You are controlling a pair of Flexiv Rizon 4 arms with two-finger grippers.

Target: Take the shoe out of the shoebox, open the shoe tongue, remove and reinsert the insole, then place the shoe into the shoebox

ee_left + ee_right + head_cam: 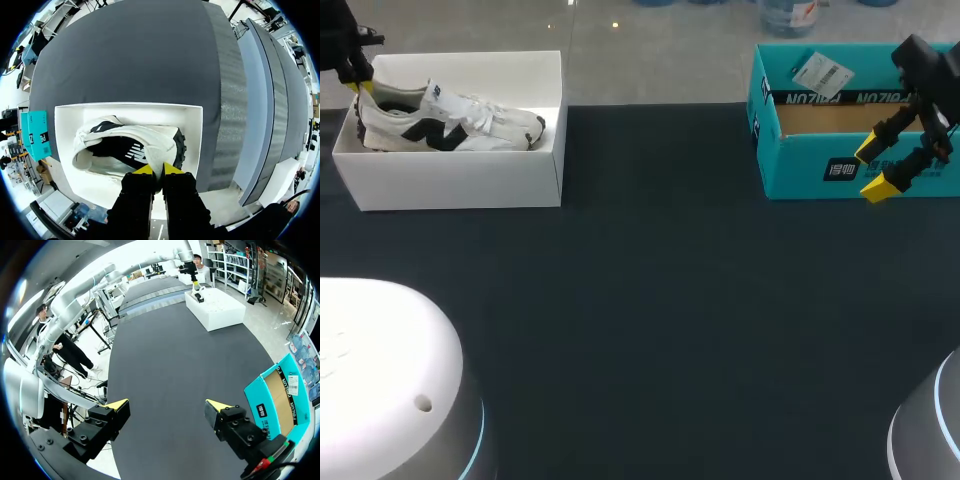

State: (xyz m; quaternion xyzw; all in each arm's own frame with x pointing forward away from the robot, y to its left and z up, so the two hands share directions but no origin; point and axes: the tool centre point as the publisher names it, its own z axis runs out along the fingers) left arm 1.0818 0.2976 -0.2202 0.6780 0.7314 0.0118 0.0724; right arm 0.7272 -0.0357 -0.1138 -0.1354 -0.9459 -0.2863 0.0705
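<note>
A white sneaker with black markings (pixel 450 120) stands upright in the white shoebox (pixel 460 182) at the table's far left. My left gripper (pixel 362 85) is at the shoe's heel end. In the left wrist view its yellow tips stand almost together, pinching the heel rim of the sneaker (pixel 125 145) inside the shoebox (pixel 196 131), so the left gripper (pixel 158 170) is shut on the shoe. My right gripper (pixel 872 168) hangs wide open and holds nothing in front of the teal box at the far right. In its own view the right gripper (pixel 169 405) is above bare table, with the shoebox (pixel 215 310) far ahead.
An open teal cardboard box (pixel 800 165) with a paper tag stands at the back right, just behind my right gripper, and shows beside it as the teal box (pixel 280 395). The dark table (pixel 650 320) stretches between the two boxes.
</note>
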